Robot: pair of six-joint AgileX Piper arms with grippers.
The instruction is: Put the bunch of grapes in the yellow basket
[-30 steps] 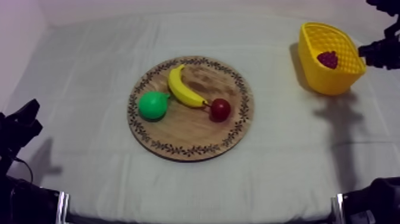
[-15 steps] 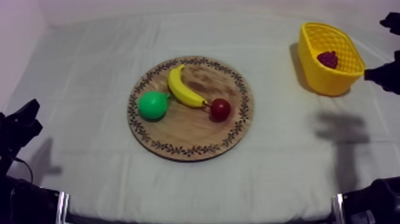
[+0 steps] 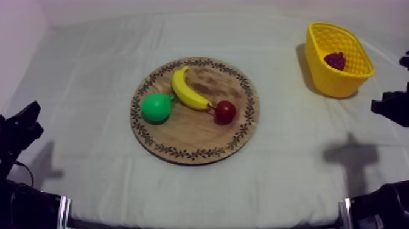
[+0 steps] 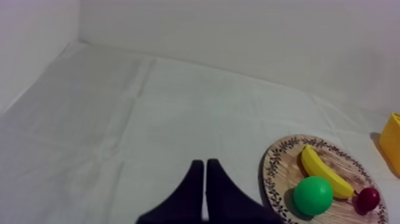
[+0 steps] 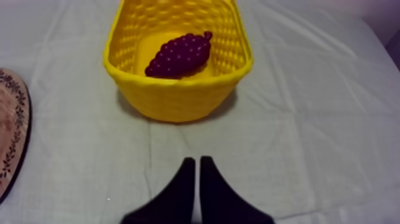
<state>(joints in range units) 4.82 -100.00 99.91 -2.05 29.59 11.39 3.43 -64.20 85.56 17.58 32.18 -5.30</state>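
Note:
The bunch of grapes lies inside the yellow basket at the far right of the table. My right gripper is shut on nothing, its fingers together as a wedge just in front of the basket; in the top view the right arm shows at the right edge. My left gripper is shut and empty over bare cloth left of the wooden board.
On the board lie a banana, a green pear and a small red fruit. The left arm rests low at the left edge. The board's rim lies left of my right gripper.
My right arm has drawn back from the basket toward the near right side of the table. The grapes stay in the basket. The left arm has not moved.

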